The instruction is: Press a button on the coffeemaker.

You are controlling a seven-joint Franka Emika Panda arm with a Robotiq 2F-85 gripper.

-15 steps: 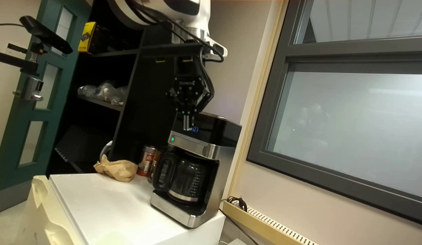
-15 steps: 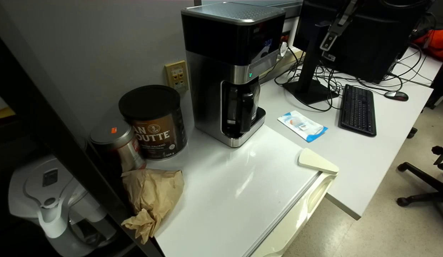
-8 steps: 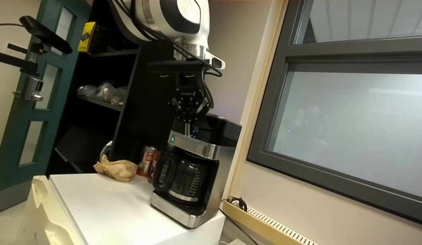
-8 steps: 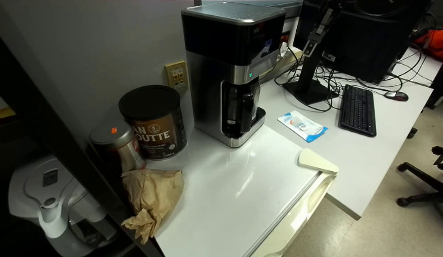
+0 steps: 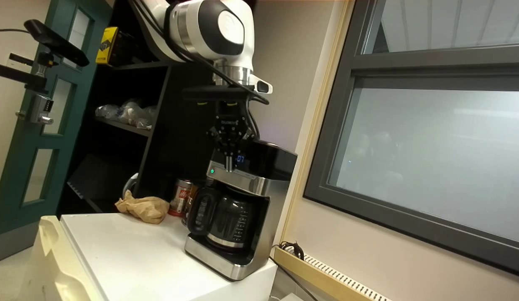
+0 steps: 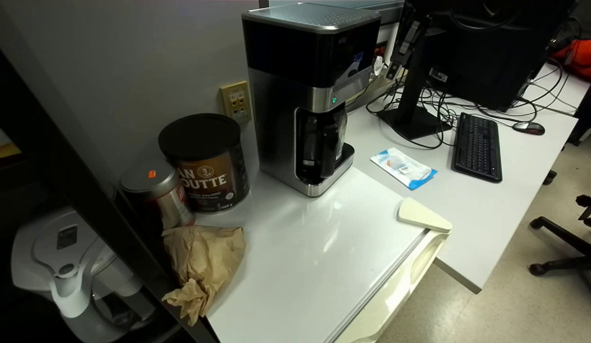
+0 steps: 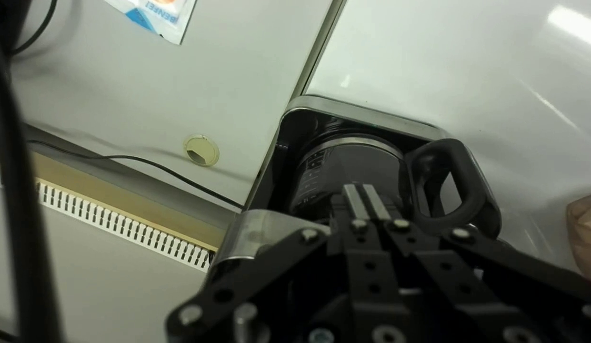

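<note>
Coffeemaker (image 5: 249, 180), boxy, black-and-silver, at the right end of the glossy white tabletop (image 5: 134, 255) in an exterior view. Black two-fingered hand (image 5: 229, 169) before its front, apart from it, left of the small blue display (image 5: 240, 159); fingers (image 7: 355, 202) nearly together.

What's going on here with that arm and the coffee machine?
A robot arm seems about to press a button on the coffeemaker. Its gripper, closed and holding nothing, hovers in front of the machine's front panel, apparently not touching it yet. The carafe sits in place, and a green light glows on the front.
</note>
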